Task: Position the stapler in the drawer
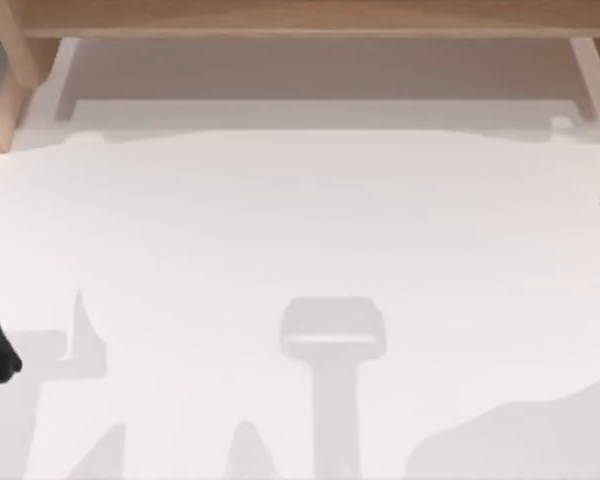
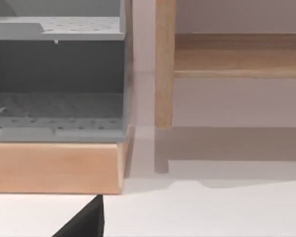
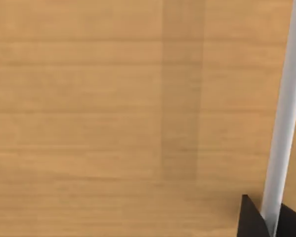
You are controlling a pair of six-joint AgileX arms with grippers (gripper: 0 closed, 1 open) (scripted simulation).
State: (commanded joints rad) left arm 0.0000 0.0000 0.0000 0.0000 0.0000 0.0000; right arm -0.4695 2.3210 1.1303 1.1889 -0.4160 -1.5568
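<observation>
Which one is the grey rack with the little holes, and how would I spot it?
Start at the wooden frame along the white table's far edge and follow it to the top view's left end. There, on a pale wooden base, sits the grey rack. Unlike the plain wood around it, it is grey, with stacked shelves dotted with small holes.

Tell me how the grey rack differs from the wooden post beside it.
The grey rack has dotted shelves; the wooden post is plain light wood. The rack is wide and rests on a wooden base; the post is slim and upright.
</observation>
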